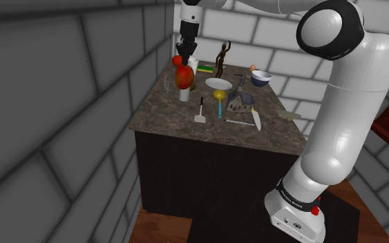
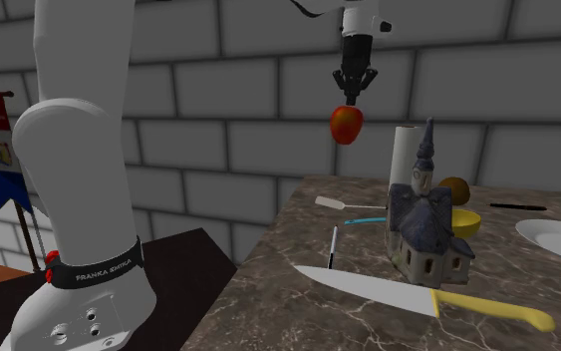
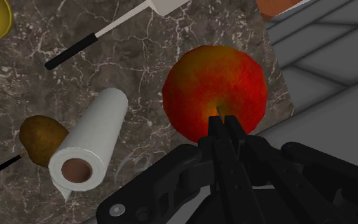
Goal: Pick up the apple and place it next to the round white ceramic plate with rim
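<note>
Apple [image 3: 214, 89] hangs gripped in your pincer [image 3: 220, 122], high above the table [image 1: 172, 114] edge by the paper roll [image 3: 88, 143], so you're mid-carry and next must swing across and lower it beside the white plate [image 1: 218, 83].

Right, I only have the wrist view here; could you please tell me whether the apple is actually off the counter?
Observer: Yes. In the second exterior view the apple hangs from the gripper, well above the counter.
Operator: Thank you. Where is the plate?
Observer: In the shoulder view the white plate lies on the counter, to the right of the apple.
Operator: Is anything close to it?
Observer: A small model church stands just beside the plate, toward that view's lower right.
</note>
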{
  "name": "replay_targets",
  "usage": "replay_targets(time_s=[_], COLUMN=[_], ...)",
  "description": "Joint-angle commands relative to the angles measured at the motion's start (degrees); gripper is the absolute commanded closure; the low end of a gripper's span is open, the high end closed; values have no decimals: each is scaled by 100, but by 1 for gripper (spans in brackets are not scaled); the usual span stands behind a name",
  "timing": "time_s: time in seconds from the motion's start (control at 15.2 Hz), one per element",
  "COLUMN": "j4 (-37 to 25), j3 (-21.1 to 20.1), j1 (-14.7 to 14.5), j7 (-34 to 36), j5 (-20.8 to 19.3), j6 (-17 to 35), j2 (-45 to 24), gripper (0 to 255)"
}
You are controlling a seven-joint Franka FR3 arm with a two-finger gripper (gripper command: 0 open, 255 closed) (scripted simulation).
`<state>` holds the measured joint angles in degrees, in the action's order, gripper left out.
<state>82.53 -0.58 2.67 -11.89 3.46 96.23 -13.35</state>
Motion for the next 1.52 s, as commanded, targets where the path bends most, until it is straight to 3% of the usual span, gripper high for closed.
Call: replay_targets(time_s=[0.0,0.26,0.86,1.45], j4=[-189,-577,257,412], j3=[2,2,433,887], j1=[4,5,688,1368], j7=[5,22,-1117,-2269], j5=[0,-2,82,169], j6=[-163,-480,-101,88], j2=[-28,-99,284,169], gripper=[255,255,255,255])
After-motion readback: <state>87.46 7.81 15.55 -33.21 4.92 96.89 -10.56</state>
